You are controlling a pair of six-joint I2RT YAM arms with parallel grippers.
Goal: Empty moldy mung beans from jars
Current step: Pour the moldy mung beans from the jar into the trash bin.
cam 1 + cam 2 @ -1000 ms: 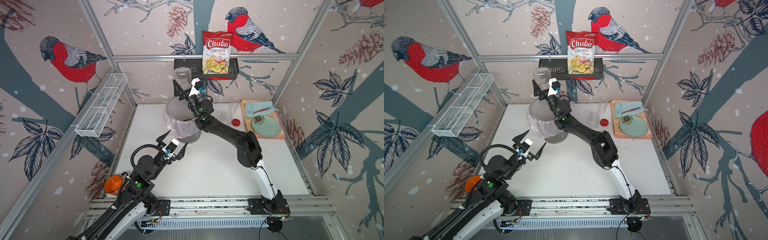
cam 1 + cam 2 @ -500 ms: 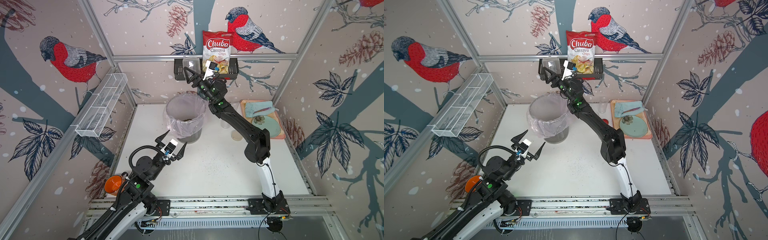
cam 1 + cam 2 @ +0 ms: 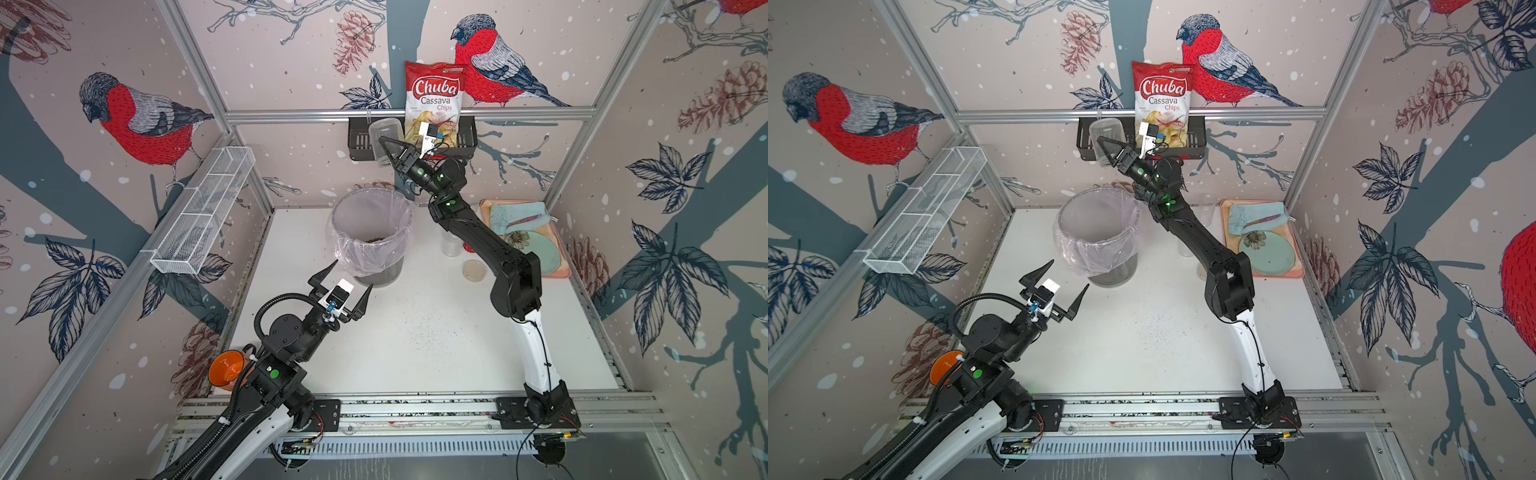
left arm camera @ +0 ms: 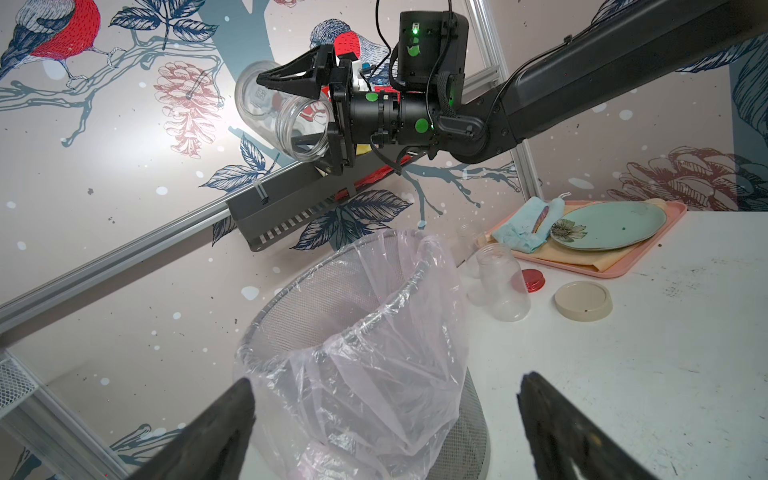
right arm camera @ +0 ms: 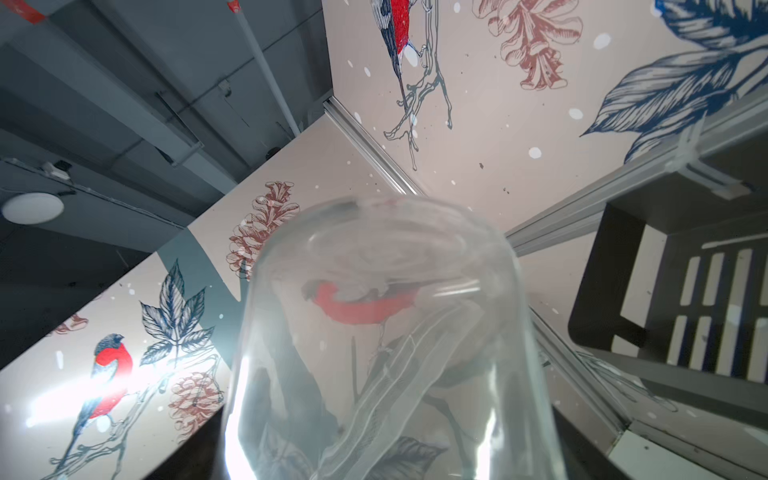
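Whereas 1 second ago the right end effector (image 3: 388,145) held its jar (image 3: 383,129) over the bin (image 3: 376,262) at about the same height, it has since swung back toward the wall. The jar now hangs high above and behind the bin, just in front of the black wall basket (image 3: 358,142). The jaws are clamped on the jar's clear wall, and the right wrist view looks straight through it to the wallpaper, with no grains inside. A dark mass that looks like the mung beans (image 3: 376,240) lies at the bottom of the bin's liner, so this jar appears empty, though the arm is still shaking it out upside down. The left end effector (image 3: 353,274) has not moved in that second. It hovers on the near side of the bin with its jaws wide apart and nothing between them. On the desk (image 3: 415,353) beside the bin, toward the right arm, stand 2 other jars (image 4: 503,282), both lidless and seemingly empty. A red lid (image 4: 530,280) and a beige lid (image 4: 583,300) lie next to them. By this reading all 3 jars are emptied, and what is probably left is to finish shaking out the held one and set it down.
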